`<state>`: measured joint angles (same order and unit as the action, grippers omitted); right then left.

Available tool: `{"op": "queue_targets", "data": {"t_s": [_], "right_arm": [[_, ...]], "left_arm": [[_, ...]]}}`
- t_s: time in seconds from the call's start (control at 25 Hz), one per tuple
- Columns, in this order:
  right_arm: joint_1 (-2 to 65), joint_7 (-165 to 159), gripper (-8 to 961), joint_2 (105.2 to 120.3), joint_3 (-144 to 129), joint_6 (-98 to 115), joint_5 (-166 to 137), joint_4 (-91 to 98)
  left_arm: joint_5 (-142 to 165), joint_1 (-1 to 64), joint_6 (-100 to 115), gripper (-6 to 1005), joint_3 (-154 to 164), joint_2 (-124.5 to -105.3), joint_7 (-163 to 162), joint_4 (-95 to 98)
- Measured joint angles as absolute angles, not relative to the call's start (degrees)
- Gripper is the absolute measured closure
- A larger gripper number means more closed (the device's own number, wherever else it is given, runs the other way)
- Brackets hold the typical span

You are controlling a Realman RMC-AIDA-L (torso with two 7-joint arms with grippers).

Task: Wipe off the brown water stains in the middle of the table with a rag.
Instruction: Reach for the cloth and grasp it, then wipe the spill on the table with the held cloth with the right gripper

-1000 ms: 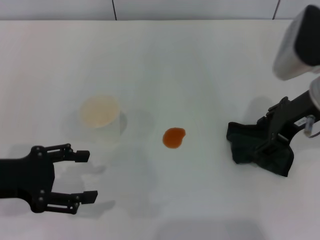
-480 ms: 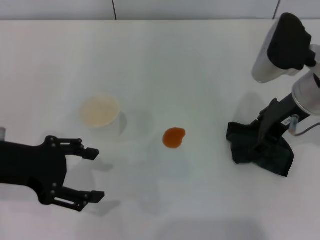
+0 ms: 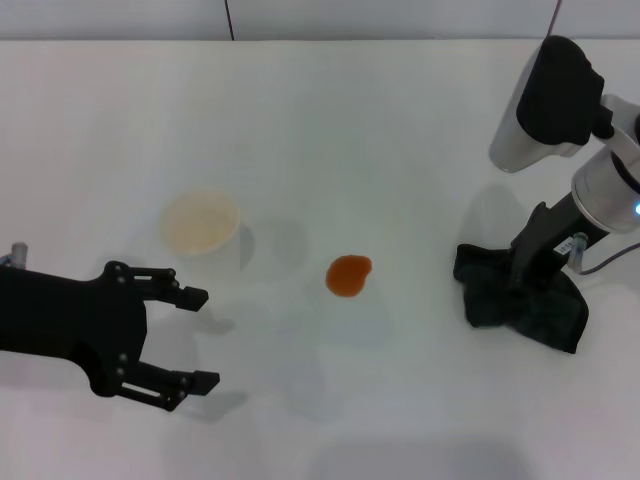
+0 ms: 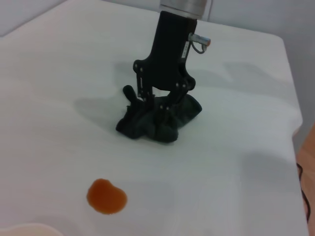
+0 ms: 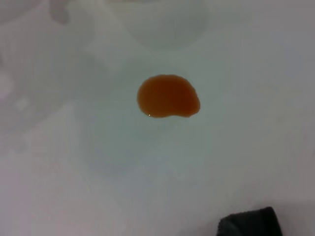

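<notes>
The brown water stain [image 3: 349, 275] is a small glossy orange-brown blot in the middle of the white table [image 3: 380, 120]. It also shows in the left wrist view [image 4: 107, 196] and the right wrist view [image 5: 168, 96]. The rag [image 3: 520, 308] is a dark crumpled cloth at the right, resting on the table. My right gripper [image 3: 524, 284] points straight down into it, its fingers [image 4: 147, 100] closing on a fold of the rag [image 4: 160, 123]. My left gripper [image 3: 200, 338] is open and empty, low at the front left, apart from the stain.
A white paper cup [image 3: 201, 226] stands left of the stain, just beyond my left gripper. The table's far edge meets a tiled wall [image 3: 300, 18]. The table's right edge [image 4: 295, 118] lies just past the rag.
My left arm has moved right, with its gripper still open. My right arm's upper part has swung left and more upright, with its gripper staying on the rag. The rag and stain have not moved.
</notes>
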<state>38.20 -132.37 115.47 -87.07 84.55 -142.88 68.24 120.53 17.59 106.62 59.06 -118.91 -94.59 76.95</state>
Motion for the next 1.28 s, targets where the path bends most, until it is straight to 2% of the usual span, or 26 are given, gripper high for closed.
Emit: {"op": "queue_targets", "data": {"t_s": [0.08, 0.28, 0.48, 0.88, 1.28], "right_arm": [[38.2, -132.0, 679, 115.47, -87.5, 84.3, -142.9, 68.2], [38.6, -131.2, 856, 115.61, -88.6, 83.1, -142.6, 67.9], [41.0, -131.2, 880, 115.96, -90.2, 78.7, -141.9, 66.6], [51.0, -131.4, 885, 116.21, -99.5, 68.3, -132.9, 56.7], [52.7, -131.4, 886, 116.19, -112.4, 67.9, -121.6, 58.6]], "left_arm": [[120.5, 17.6, 106.1, 106, 59.1, -118.92, -94.6, 76.9], [120.6, 17.9, 106.0, 106, 59.1, -118.92, -94.6, 76.9], [120.6, 18.0, 106.4, 106, 60.1, -118.91, -94.7, 76.8], [120.7, 17.8, 106.5, 106, 63.9, -118.91, -95.5, 76.8], [120.7, 18.0, 106.5, 106, 64.2, -118.91, -95.7, 76.8]]}}
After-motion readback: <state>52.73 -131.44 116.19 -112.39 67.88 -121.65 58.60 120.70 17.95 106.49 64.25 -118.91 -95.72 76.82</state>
